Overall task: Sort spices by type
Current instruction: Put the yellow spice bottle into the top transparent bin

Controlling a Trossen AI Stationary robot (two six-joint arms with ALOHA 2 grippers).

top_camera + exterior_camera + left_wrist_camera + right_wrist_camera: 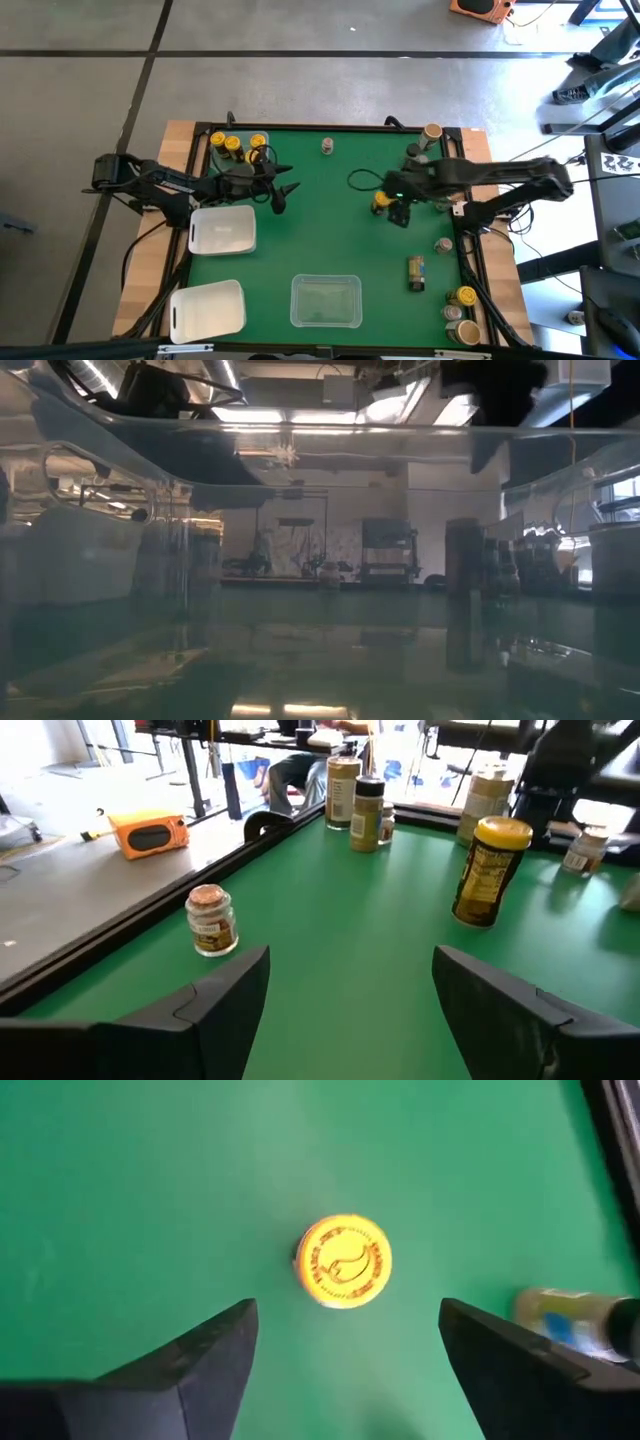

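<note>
The spices are small jars spread over the green table. One with a yellow lid stands upright at centre right. My right gripper hovers open above it, pointing steeply down, touching nothing. Several yellow-lidded jars are grouped at the far left corner. My left gripper is moving, open, beside them, pointing almost level toward the right. In the left wrist view a brown-lidded jar and the yellow-lidded jar stand ahead of its fingers.
Two white trays sit at the left and a clear tray at the near middle. More jars stand at the far right corner and along the right edge. One lies on its side.
</note>
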